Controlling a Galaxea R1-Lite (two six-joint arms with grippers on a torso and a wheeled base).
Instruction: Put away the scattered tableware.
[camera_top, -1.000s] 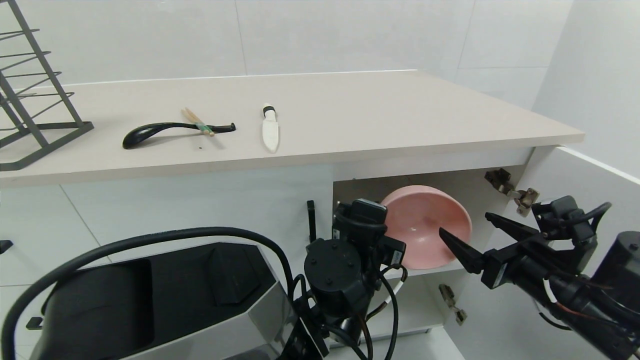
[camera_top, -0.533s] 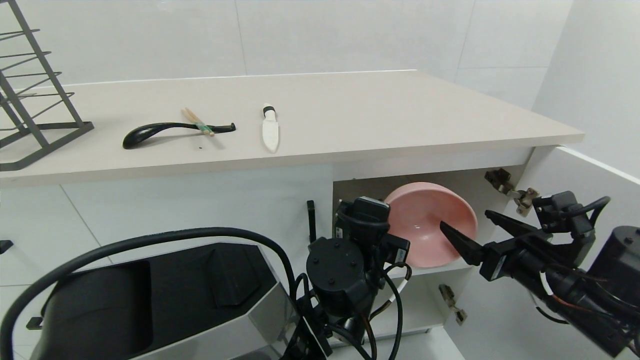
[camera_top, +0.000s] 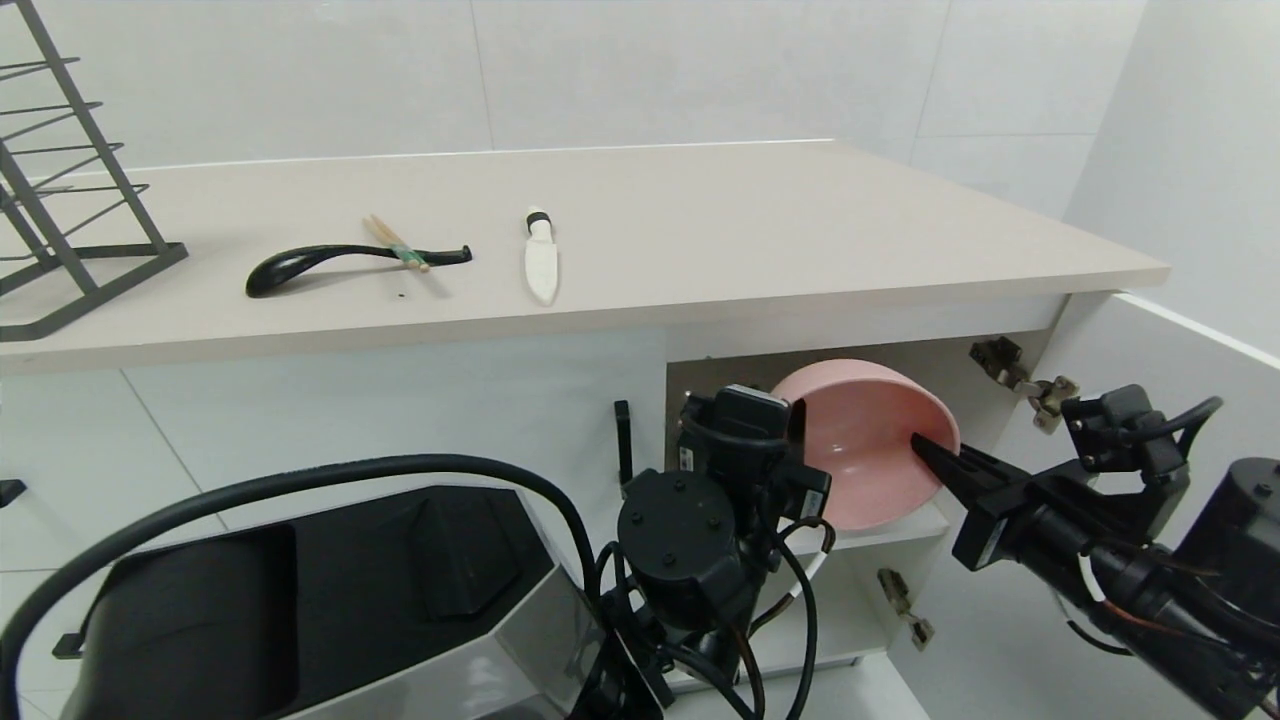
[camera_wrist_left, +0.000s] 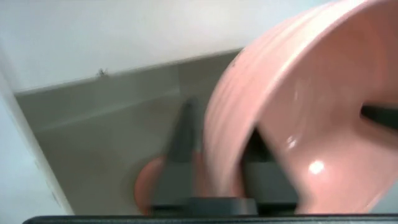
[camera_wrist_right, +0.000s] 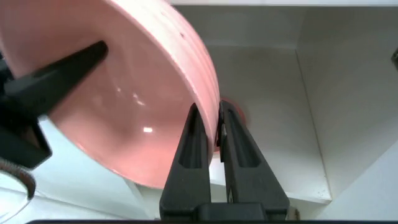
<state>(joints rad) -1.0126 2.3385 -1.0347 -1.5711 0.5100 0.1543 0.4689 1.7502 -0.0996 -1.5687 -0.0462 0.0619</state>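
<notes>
Pink bowl (camera_top: 860, 440) tilted on edge inside the open cabinet (camera_top: 720, 375) under the counter (camera_top: 700, 200). Left end effector (camera_wrist_left: 221, 149) releases one rim side, right end effector (camera_wrist_right: 210, 124) pinches the opposite rim. Black spoon (camera_top: 300, 265), chopsticks (camera_top: 397, 245) across its handle, and white knife (camera_top: 540, 265) lie on the counter.

Pink bowl (camera_top: 860, 440): tilted in open cabinet (camera_top: 720, 375), rim released by left gripper (camera_top: 797, 425) and clamped by right gripper (camera_top: 935, 457). Countertop (camera_top: 750, 220): black spoon (camera_top: 300, 265), chopsticks (camera_top: 397, 244), white knife (camera_top: 540, 260), wire rack (camera_top: 170, 255).
</notes>
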